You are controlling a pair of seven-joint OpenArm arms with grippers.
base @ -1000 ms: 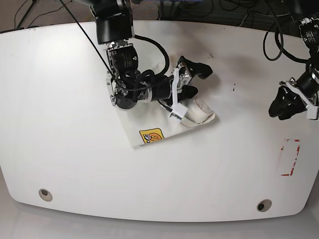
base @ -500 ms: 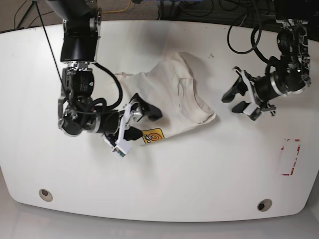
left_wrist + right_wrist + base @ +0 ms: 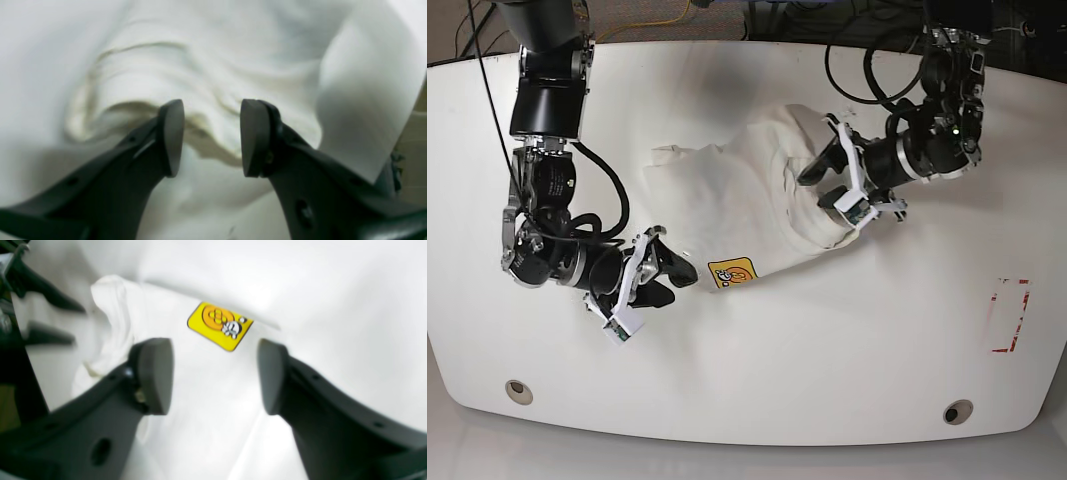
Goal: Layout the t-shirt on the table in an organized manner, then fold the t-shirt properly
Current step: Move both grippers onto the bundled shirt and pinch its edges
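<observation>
The white t-shirt (image 3: 747,195) lies bunched up on the white surface (image 3: 827,340), near the middle and a bit toward the far edge. It is not flat. It has many folds and bumps, and a thick rolled hem sticks out on one side. A small yellow badge (image 3: 731,272) sits at the near corner of the cloth, facing up. The left gripper (image 3: 832,185) is at the side of the shirt where the rolled hem is. Seen from its own camera, its two dark jaws stand apart with a gap between them, and the wrinkled cloth (image 3: 213,76) lies just past their tips. Nothing is between the jaws, so they hold nothing. The right gripper (image 3: 662,275) is at the other side, just beside the corner with the badge. From its own camera, its jaws are also apart, and the yellow badge (image 3: 220,326) shows past the gap. The jaws are over the cloth but are not pinching it. On the surface there is also a red tape box (image 3: 1010,315) far off to one side, and two round grey holes (image 3: 518,389) near the front edge.
</observation>
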